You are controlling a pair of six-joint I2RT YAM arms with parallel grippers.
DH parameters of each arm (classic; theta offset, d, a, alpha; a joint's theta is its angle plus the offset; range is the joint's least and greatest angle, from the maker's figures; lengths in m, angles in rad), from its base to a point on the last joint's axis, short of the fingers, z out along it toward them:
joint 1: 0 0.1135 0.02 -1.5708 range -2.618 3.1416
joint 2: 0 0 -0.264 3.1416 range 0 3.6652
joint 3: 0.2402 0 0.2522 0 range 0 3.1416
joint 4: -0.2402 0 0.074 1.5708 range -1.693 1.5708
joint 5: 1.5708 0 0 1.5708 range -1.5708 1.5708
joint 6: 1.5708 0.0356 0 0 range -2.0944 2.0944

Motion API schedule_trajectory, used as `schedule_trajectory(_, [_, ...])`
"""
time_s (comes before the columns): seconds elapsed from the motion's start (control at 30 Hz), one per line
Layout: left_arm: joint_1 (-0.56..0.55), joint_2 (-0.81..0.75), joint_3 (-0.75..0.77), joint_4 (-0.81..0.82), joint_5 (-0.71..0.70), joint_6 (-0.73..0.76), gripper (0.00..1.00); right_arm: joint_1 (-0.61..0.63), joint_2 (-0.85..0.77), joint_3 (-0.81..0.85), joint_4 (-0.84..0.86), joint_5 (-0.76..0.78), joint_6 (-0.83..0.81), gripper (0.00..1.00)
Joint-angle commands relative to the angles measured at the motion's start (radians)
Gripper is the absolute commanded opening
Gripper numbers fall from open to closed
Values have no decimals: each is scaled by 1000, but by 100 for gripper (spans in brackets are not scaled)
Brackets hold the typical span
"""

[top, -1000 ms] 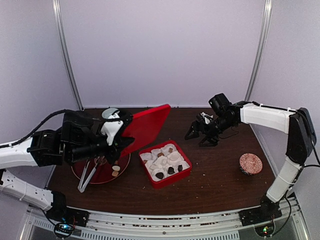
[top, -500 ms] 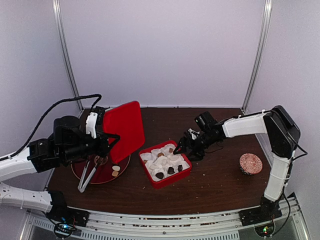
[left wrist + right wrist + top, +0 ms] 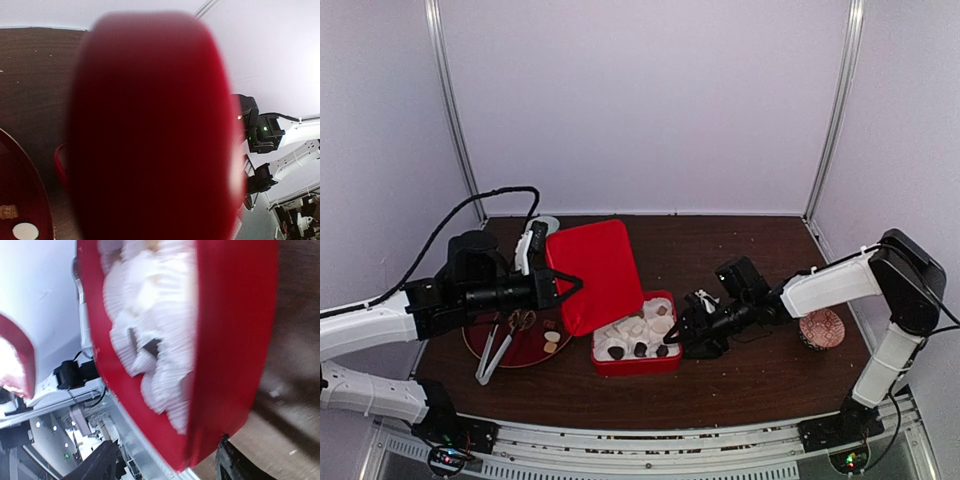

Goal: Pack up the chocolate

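The left gripper (image 3: 558, 289) pinches the red rounded-rectangular plastic lid (image 3: 595, 268), tilted over the red plastic box (image 3: 638, 366) holding the dark and tan chocolate pieces (image 3: 640, 349). The right gripper (image 3: 686, 334), jaws spread around the box's edge, should brace it while the lid levels squarely.

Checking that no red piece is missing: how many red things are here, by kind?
red box: 1
red lid: 1
red round plate: 1
Total: 3
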Motion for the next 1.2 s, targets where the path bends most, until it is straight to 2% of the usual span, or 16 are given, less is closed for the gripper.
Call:
schedule_trajectory(0.0, [33,54,2,214,194,-54,0,-10,-99,23,-17,-67,-63,70])
schedule_trajectory(0.1, [42,95,17,268,277,-61,0,-54,-183,46,-161,-23,-190,79])
schedule_trajectory(0.2, [44,136,26,322,352,-73,0,-92,-264,24,-74,-34,-158,85])
schedule_trajectory(0.27, [44,164,32,370,408,-86,0,-99,-274,50,-10,-55,-140,85])
schedule_trajectory(0.4, [43,207,52,425,479,-104,0,-99,-245,127,0,-111,-165,82])
schedule_trajectory(0.57, [44,256,81,471,555,-123,0,-99,-235,144,157,-190,-82,76])
schedule_trajectory(0.63, [45,263,81,475,552,-126,0,-99,-237,131,245,-216,-27,69])
schedule_trajectory(0.8, [57,261,67,478,526,-139,1,-97,-221,72,521,-245,178,41])
schedule_trajectory(0.87, [65,252,48,481,507,-151,2,-96,-205,61,592,-243,236,33])
schedule_trajectory(1.07, [98,198,-6,398,421,-169,14,-78,-133,84,646,-213,299,16])
schedule_trajectory(1.17, [110,165,-35,336,359,-171,29,-68,-87,99,664,-185,341,10])
